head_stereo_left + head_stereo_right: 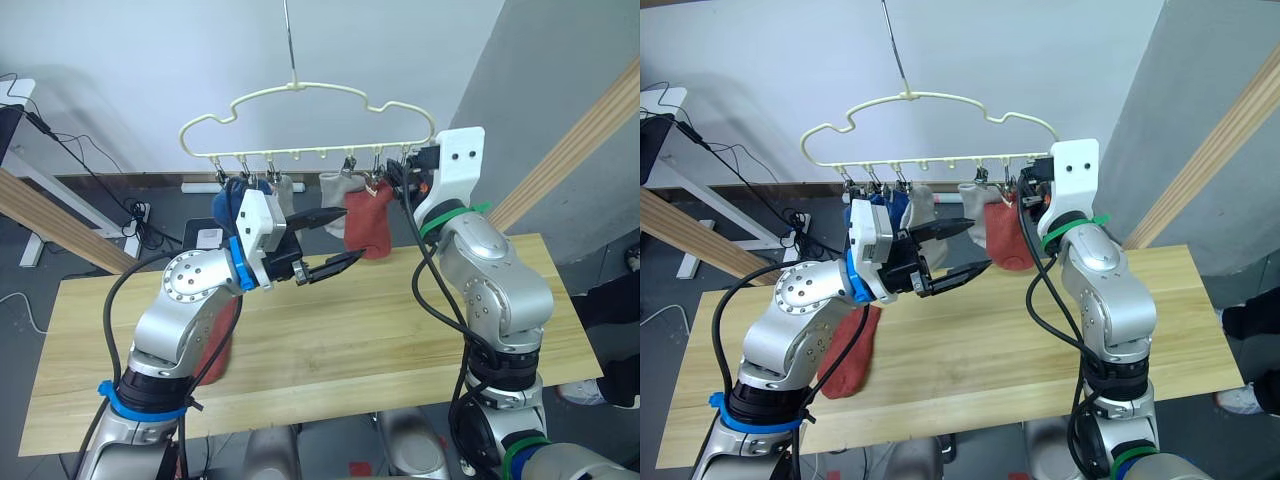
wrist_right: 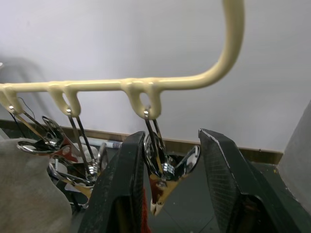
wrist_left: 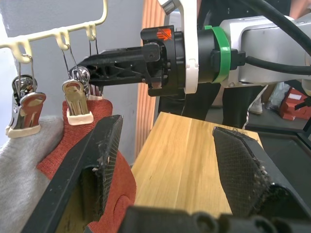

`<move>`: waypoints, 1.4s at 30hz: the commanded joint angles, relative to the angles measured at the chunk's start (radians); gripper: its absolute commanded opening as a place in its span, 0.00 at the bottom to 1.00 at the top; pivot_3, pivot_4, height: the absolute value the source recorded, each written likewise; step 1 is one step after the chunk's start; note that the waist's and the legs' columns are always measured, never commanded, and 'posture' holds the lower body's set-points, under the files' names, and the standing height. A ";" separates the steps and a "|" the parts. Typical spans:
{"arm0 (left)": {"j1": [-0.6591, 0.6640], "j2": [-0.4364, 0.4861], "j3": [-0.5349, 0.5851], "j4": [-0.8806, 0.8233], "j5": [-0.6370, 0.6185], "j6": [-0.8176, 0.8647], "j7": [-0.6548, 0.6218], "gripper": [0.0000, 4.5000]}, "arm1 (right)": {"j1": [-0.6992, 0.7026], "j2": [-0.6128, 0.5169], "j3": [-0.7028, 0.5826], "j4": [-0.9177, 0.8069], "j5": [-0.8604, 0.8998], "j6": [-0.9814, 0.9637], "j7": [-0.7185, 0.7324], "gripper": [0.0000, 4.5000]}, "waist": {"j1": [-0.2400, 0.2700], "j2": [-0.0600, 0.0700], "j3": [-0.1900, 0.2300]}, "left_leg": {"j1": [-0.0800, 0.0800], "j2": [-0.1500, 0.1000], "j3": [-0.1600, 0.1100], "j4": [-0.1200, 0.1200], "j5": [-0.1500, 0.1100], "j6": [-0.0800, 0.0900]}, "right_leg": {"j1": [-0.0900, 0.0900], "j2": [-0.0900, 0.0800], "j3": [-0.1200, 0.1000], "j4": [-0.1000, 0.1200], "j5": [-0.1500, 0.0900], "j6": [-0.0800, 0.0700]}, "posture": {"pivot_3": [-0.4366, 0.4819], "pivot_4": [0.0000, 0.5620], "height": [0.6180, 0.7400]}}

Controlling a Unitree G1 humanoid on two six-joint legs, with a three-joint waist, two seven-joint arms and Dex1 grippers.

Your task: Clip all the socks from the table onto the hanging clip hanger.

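Rust-red sock (image 1: 368,222) clipped on clip hanger (image 1: 305,120), left gripper (image 1: 333,241) agape — empty, right gripper (image 2: 167,187) straddling end clip (image 2: 163,177) — unclosed

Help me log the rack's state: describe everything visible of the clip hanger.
The clip hanger is a pale cream, cloud-shaped wavy frame hanging from a thin metal hook, level above the table's far edge. Small metal clips with cream tips dangle from loops along its lower bar. Blue, grey and rust-red socks hang clipped. The right gripper straddles the end clip, jaws open around it.
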 commanded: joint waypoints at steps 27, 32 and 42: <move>0.001 -0.018 -0.018 -0.011 0.003 -0.019 -0.008 0.73 | 0.027 0.116 -0.037 -0.169 0.069 0.074 -0.063 0.40 | -0.002 0.000 0.000 | 0.000 0.000 0.000 0.000 0.000 0.000 | -0.001 0.000 0.000 0.000 0.000 0.000 | 0.18 0.52 1.00; 0.003 -0.018 -0.019 -0.014 0.004 -0.018 -0.007 0.73 | 0.030 0.130 -0.041 -0.175 0.075 0.077 -0.068 0.40 | -0.002 0.000 0.000 | 0.000 0.000 0.000 0.000 0.000 0.000 | -0.001 0.000 0.000 0.000 0.000 0.000 | 0.18 0.52 1.00; 0.007 -0.018 -0.022 -0.019 0.004 -0.016 -0.007 0.73 | 0.039 0.133 -0.036 -0.180 0.089 0.080 -0.084 0.40 | -0.002 0.000 0.000 | 0.000 0.000 0.000 0.000 0.000 0.000 | -0.001 0.000 0.000 0.000 0.000 0.000 | 0.18 0.52 1.00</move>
